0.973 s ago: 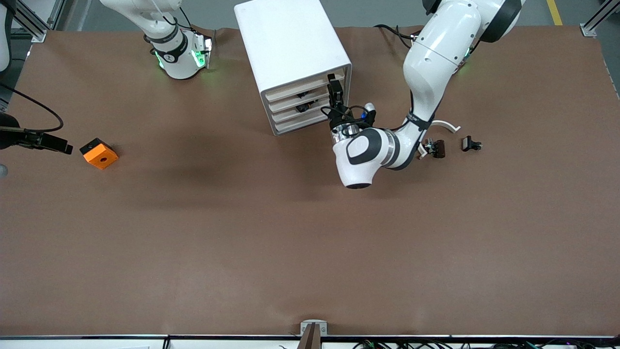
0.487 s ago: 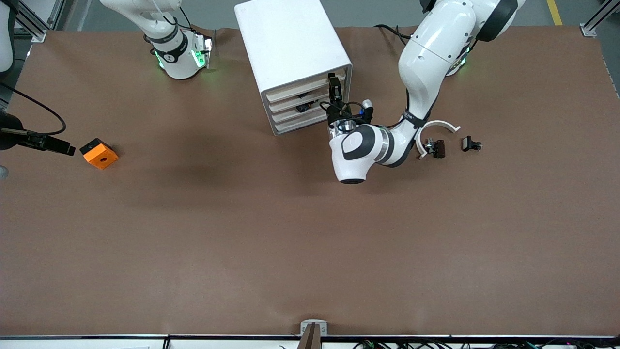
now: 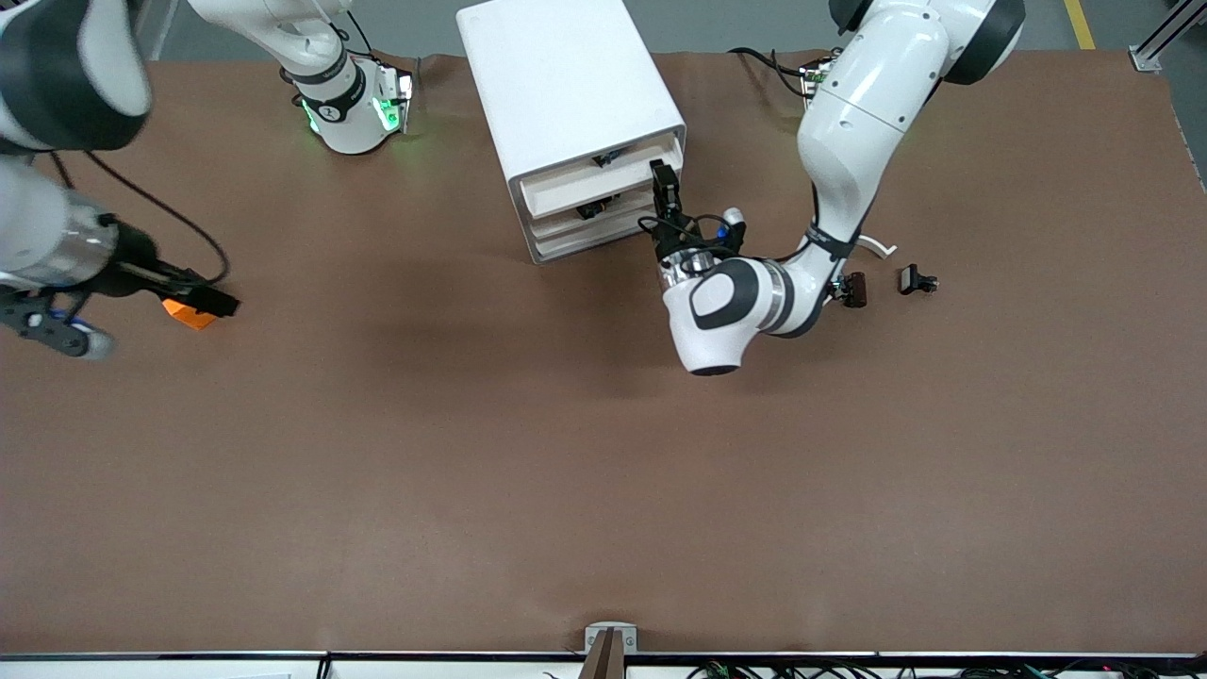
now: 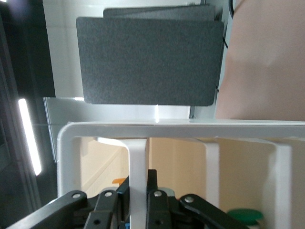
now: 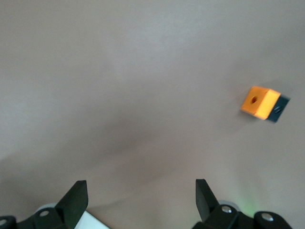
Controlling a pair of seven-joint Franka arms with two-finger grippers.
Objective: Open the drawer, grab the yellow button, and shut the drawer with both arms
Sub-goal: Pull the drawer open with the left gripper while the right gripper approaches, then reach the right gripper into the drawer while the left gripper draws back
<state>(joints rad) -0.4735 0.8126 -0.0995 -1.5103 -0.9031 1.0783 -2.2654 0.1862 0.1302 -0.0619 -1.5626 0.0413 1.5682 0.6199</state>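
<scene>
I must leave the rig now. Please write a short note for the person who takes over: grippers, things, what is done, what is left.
Left gripper: shut on the top drawer front at the cabinet.
Right gripper: open, empty, over the table at the right arm's end, above the orange block.
Drawer: top one of four, pulled partly out. Button: cannot be made out.
Done: drawer gripped and started open.
Left: finish opening, take the button, close the drawer.
</scene>
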